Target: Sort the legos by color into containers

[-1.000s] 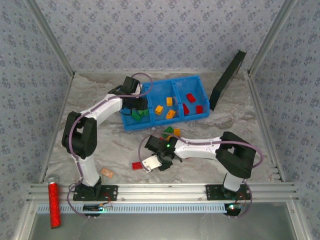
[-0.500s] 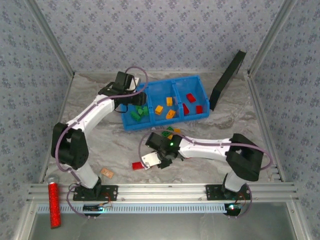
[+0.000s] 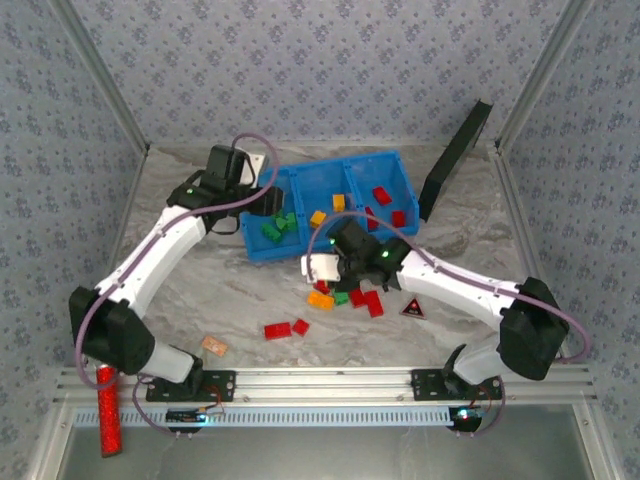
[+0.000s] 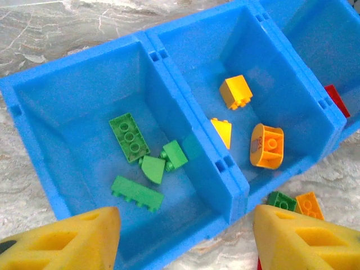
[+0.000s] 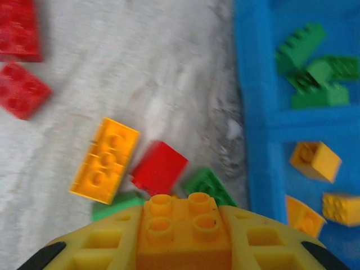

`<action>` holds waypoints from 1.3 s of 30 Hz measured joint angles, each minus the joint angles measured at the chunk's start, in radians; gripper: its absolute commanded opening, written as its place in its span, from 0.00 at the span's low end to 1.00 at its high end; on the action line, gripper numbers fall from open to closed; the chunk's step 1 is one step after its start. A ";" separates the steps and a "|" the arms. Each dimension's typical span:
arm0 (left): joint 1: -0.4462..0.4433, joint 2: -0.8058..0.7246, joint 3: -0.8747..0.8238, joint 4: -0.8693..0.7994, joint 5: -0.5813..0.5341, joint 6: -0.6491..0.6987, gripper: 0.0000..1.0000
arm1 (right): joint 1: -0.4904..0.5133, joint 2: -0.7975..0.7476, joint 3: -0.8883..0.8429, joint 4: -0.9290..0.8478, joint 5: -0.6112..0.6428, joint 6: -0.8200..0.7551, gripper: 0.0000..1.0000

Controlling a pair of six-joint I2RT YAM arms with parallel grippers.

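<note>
Now the right gripper (image 5: 183,239) clamps an orange brick (image 5: 181,216); loose bricks (image 5: 105,160), red, green and orange, lie just beyond it on the table (image 5: 140,67) beside the blue bin (image 5: 254,112). The left gripper (image 4: 183,242) hangs wide open over the compartment (image 4: 73,112) holding green bricks (image 4: 129,136).

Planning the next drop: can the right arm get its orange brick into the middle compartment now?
Probably yes. The right claw, shut on the orange brick, sits just in front of the middle compartment. Its top is open, and the left claw hangs over the green compartment, aside.
</note>
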 measured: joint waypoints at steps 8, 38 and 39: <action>-0.001 -0.139 -0.107 -0.117 0.027 0.084 0.66 | -0.198 0.076 0.150 0.049 -0.030 0.104 0.18; -0.370 -0.352 -0.544 -0.161 0.045 -0.171 0.69 | -0.262 0.688 0.648 -0.045 0.051 0.259 0.37; -0.372 -0.352 -0.555 -0.154 0.037 -0.180 0.70 | -0.262 0.692 0.648 -0.051 0.049 0.259 0.38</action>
